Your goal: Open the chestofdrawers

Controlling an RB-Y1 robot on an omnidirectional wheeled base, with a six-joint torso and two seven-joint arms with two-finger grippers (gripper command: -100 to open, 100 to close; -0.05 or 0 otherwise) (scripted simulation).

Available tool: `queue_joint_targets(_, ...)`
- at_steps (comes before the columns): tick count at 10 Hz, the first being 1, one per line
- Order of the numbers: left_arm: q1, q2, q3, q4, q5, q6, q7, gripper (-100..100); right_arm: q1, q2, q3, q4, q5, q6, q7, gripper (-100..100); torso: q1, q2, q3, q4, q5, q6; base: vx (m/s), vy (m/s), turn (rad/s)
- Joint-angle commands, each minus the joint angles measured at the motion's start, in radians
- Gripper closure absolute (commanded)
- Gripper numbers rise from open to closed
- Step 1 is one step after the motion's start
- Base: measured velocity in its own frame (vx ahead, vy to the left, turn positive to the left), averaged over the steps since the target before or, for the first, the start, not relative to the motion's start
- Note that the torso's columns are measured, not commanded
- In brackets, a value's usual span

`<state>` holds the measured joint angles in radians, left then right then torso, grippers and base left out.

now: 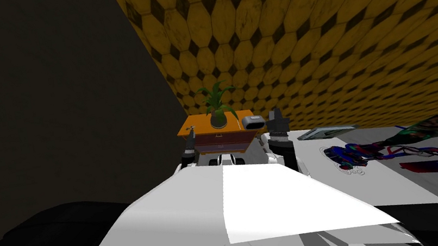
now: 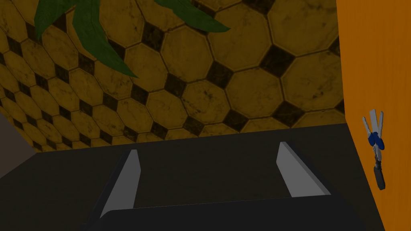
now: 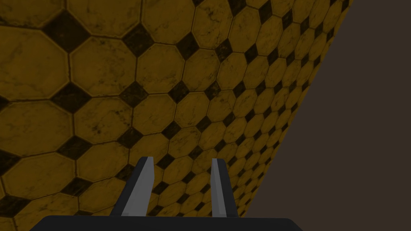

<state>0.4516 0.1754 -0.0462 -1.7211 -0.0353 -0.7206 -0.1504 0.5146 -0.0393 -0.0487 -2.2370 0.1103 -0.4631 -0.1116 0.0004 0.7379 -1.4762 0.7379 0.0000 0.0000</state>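
The chest of drawers (image 1: 218, 142) stands against the yellow tiled wall just ahead of me, with an orange top (image 1: 196, 125) and dark red drawer fronts, all shut. My left gripper (image 1: 190, 137) is raised at the chest's left front corner. In the left wrist view the left gripper (image 2: 208, 160) stands open and holds nothing, and the orange top (image 2: 377, 72) lies close beside one finger. My right gripper (image 1: 275, 118) is up by the chest's right side. In its wrist view the right gripper (image 3: 180, 176) faces the wall, its fingers a narrow gap apart and empty.
A potted plant (image 1: 217, 109) and a grey box (image 1: 253, 121) sit on the chest top, along with a bunch of keys (image 2: 375, 140). A white and grey surface with multicoloured things on it lies to the right. A dark wall runs along the left.
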Motion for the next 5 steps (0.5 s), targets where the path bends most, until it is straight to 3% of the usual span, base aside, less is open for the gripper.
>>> queue_joint_targets(1,-0.016,0.001,-0.005,0.081,-0.002,-0.063,-0.017,-100,0.000,0.000,0.000,0.000,0.000,0.000,0.000,0,0.000,0.000,0.000,0.000,0.000,0.000,0.058,-0.063,0.005)
queue_joint_targets(5,-0.028,0.002,-0.009,0.190,-0.003,-0.123,-0.031,-100,0.000,0.000,0.000,0.000,0.000,0.000,0.000,0,0.000,0.001,0.001,0.000,0.000,0.000,0.036,-0.044,0.003)
